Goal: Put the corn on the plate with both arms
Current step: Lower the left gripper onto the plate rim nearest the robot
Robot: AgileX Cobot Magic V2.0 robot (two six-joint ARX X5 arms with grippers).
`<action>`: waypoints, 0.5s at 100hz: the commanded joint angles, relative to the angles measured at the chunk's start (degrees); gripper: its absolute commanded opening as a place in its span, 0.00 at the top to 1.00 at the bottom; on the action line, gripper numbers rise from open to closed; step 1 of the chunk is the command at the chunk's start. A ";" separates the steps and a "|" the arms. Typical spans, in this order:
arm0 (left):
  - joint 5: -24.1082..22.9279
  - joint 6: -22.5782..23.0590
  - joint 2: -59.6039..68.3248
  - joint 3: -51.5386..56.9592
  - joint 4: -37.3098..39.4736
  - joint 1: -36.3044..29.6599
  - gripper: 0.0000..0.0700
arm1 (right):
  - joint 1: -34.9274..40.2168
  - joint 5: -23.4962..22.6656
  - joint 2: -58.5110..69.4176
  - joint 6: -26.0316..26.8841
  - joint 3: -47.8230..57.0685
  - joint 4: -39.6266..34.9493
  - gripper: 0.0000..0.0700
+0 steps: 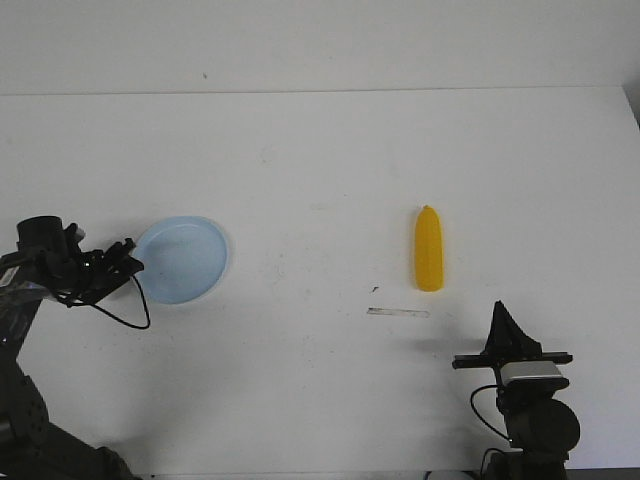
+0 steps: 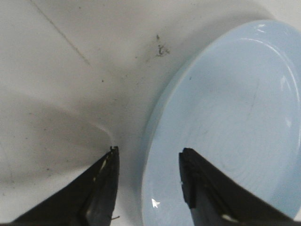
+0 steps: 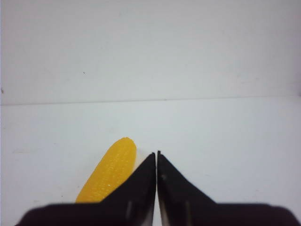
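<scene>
White table (image 1: 320, 160) holds the corn (image 1: 429, 262) at right, not yet on the plate (image 1: 185, 258) at left; left gripper (image 2: 148, 162) spread around the plate's edge, right gripper (image 3: 156, 162) closed, empty.

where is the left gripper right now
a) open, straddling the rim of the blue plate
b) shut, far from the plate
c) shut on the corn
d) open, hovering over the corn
a: in the left wrist view the left gripper is open, one finger over the table and the other over the plate, while the corn lies well apart on the table.
</scene>
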 commanded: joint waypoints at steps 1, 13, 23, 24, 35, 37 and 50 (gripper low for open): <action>0.35 -0.04 1.66 1.22 -0.15 -0.24 0.63 | 0.04 -0.02 0.07 0.31 -0.07 0.61 1.00; 0.37 0.00 2.36 1.22 -0.11 -1.11 0.63 | 0.04 -0.02 0.07 0.31 -0.07 0.61 1.00; 0.37 0.26 2.71 1.22 0.09 -1.81 0.63 | 0.04 -0.02 0.07 0.31 -0.07 0.61 1.00; 0.35 0.31 2.73 1.22 0.09 -1.86 0.64 | 0.04 -0.02 0.07 0.31 -0.07 0.61 1.00; 0.35 0.44 2.97 1.20 0.02 -2.19 0.66 | 0.04 0.00 0.09 0.31 -0.07 0.61 1.00; 0.35 0.44 2.97 1.20 0.04 -2.23 0.67 | 0.04 0.00 0.07 0.31 -0.07 0.61 1.00; 0.35 0.44 2.97 1.20 0.00 -2.27 0.98 | 0.04 0.00 0.07 0.31 -0.07 0.61 1.00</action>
